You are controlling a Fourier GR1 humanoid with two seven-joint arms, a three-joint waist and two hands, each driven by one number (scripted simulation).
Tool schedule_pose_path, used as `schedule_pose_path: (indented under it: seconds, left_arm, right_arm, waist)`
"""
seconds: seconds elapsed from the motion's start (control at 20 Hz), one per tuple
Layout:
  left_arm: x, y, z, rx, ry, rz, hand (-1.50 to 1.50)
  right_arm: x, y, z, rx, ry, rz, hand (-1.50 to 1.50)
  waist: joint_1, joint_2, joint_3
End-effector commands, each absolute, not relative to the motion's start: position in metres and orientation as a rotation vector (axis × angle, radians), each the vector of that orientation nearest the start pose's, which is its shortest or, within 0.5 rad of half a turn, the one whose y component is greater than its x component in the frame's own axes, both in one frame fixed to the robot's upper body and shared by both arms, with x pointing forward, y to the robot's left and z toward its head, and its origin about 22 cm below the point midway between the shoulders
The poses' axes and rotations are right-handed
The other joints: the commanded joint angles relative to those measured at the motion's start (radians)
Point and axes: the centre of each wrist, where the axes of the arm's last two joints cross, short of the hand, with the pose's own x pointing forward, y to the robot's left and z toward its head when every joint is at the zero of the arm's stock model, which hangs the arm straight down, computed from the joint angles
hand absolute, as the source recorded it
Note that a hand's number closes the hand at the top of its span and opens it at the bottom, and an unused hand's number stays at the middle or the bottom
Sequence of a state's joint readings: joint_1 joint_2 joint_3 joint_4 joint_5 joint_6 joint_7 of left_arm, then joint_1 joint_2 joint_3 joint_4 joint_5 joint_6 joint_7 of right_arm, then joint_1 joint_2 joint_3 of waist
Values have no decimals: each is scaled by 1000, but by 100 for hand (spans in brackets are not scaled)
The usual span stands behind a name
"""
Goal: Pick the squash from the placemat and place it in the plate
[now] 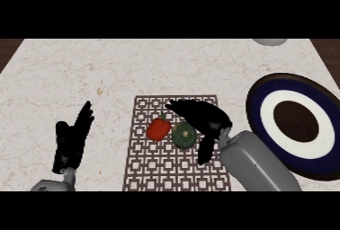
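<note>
A dark green squash [183, 135] lies on the brown lattice placemat [174, 166], touching a red bell pepper [158, 129] on its left. My right hand [203, 117] hovers over the placemat just right of and above the squash, fingers stretched toward the upper left, thumb pointing down beside the squash; it holds nothing. The plate [294, 125], dark blue with a white ring and a brown centre, lies at the right of the counter. My left hand [72, 140] rests open at the lower left, fingers up.
A pale marble counter [100, 72] carries everything. A white rounded object [270, 41] peeks in at the top edge, right of centre. Dark wood shows at both upper corners past the counter's edges.
</note>
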State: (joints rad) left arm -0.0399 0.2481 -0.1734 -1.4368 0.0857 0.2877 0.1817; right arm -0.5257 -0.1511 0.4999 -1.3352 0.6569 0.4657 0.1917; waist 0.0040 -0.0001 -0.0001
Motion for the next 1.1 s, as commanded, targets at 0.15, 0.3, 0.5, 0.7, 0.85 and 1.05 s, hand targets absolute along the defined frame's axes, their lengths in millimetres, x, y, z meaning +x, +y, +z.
schedule_pose_path:
  seconds: [0.15, 0.3, 0.5, 0.7, 0.85, 1.05]
  left_arm:
    - [248, 247, -1, 248, -1258, -39, 0]
    - [259, 238, -5, 235, -1276, -30, 0]
    - [267, 253, -9, 264, -1295, -24, 0]
    - [243, 238, -14, 246, -1283, -29, 0]
    - [263, 252, -10, 252, -1277, -27, 0]
    - [237, 259, -22, 243, -1287, -27, 0]
  right_arm:
    - [312, -95, 56, -221, -1278, 1570, -150]
    - [324, -106, 40, -240, -1269, 1570, -150]
    - [323, -92, 37, -227, -1242, 1598, -150]
    - [306, -100, 3, -256, -1309, 1667, 150]
    - [323, -92, 19, -284, -1384, 1633, 150]
    - [318, -103, 2, -331, -1424, 1635, 150]
  waist:
    - [-1, -1, 0]
    - [-1, 0, 0]
    - [-2, 0, 0]
    - [2, 0, 0]
    - [1, 1, 0]
    - [2, 0, 0]
